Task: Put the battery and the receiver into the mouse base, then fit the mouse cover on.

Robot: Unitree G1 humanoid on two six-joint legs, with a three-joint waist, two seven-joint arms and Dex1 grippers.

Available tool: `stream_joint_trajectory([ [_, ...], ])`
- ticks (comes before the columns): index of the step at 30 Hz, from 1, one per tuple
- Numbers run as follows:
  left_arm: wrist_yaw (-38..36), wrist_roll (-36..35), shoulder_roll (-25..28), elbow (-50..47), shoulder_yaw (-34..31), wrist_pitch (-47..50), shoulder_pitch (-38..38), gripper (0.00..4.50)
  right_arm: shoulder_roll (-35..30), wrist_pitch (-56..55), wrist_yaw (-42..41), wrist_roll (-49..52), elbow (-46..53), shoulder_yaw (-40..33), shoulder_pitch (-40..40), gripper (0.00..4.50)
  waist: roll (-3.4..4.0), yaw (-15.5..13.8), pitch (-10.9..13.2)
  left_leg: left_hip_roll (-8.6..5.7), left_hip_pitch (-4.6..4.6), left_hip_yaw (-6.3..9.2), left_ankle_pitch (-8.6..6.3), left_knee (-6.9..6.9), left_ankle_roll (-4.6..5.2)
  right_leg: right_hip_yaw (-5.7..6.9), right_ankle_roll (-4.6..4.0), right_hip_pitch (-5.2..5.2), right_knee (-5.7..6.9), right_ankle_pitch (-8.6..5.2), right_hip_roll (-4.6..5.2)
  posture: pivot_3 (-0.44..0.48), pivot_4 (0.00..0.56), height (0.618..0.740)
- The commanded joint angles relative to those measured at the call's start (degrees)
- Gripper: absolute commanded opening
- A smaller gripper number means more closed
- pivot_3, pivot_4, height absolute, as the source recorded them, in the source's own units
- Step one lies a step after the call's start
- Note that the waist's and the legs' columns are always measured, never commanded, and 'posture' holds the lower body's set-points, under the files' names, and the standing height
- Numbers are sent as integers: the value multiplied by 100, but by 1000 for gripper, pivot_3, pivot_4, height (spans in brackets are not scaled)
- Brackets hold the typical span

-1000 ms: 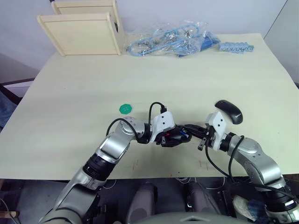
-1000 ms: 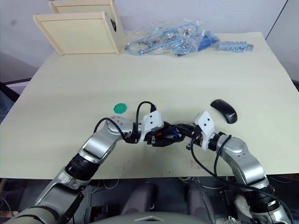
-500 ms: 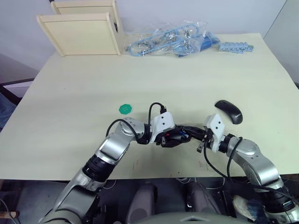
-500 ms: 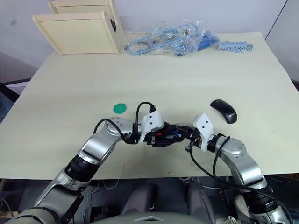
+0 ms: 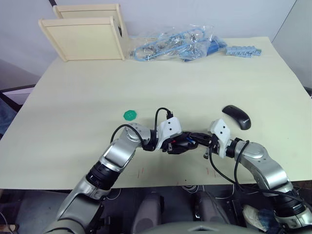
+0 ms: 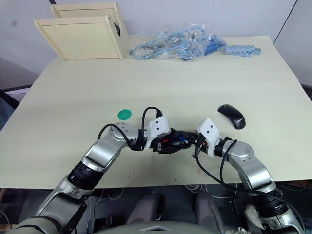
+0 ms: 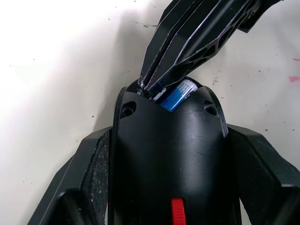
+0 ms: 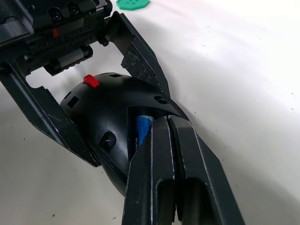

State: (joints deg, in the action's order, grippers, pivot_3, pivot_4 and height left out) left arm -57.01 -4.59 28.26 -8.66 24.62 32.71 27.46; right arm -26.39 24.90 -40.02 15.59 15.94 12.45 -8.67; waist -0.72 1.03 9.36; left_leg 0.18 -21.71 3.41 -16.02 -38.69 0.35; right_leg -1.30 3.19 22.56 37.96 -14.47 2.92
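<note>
Since one second ago, the right gripper (image 5: 199, 142) has moved a little toward the robot's left. Its closed black fingers (image 8: 165, 154) now reach further into the hollow compartment of the black oval mouse base with red parts (image 7: 169, 154), and their tips lie beside the small blue battery with silver-white ends (image 7: 177, 95).

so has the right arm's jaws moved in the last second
Yes. The right gripper has pushed in toward the mouse base held by the left gripper, drawing farther from the mouse cover lying on the table.
</note>
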Motion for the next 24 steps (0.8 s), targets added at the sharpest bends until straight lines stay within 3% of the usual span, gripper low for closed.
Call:
stream_joint_trajectory([
  [1, -96, 9, 42, -11, 149, 41, -19, 2991, 17, 91, 13, 299, 213, -369, 178, 18, 0, -7, 0, 0, -2, 2, 0, 0, 0, 0, 0, 2, 0, 0, 0, 0, 150, 740],
  [6, -92, 13, 58, -49, 168, 41, -49, 2991, -351, 422, -433, 1096, 904, -932, 500, 18, 5, -19, 4, 0, -13, 8, 0, 1, 0, -4, 1, 14, -2, 1, 3, 0, 150, 740],
  [7, -91, 12, 59, -55, 171, 42, -55, 2991, -476, 471, -517, 1222, 1037, -1077, 602, 404, 5, -20, 4, 0, -11, 8, 0, 2, 0, -5, 1, 14, 0, 0, 3, 0, 150, 740],
  [8, -87, 12, 58, -60, 173, 44, -60, 2991, -603, 474, -593, 1288, 1143, -1175, 690, 514, 5, -23, 4, 0, -12, 7, 0, 3, 0, -3, 1, 14, -1, 0, 2, 0, 150, 740],
  [17, -112, 18, 33, 80, 182, -44, -12, 2991, -1442, 550, -945, 2025, 2166, -2288, 1670, 4446, 7, -34, 7, 0, -12, 3, 0, 5, 0, -1, 2, 11, -4, 0, 3, 0, 150, 740],
  [22, -225, -59, 62, 195, 120, -127, 1, 2991, -1510, 463, -894, 2094, 2444, -2724, 2185, 4446, 6, -37, 7, 0, -13, -3, 0, 5, 0, 0, 2, 11, -4, 0, 3, 0, 150, 740],
  [24, -223, -99, 53, 199, 50, -171, -2, 4035, -1502, 450, -877, 2122, 2501, -2794, 2303, 4500, 6, -35, 7, 0, -13, -3, 0, 5, 0, 1, 2, 11, -4, -1, 2, 0, 150, 740],
])
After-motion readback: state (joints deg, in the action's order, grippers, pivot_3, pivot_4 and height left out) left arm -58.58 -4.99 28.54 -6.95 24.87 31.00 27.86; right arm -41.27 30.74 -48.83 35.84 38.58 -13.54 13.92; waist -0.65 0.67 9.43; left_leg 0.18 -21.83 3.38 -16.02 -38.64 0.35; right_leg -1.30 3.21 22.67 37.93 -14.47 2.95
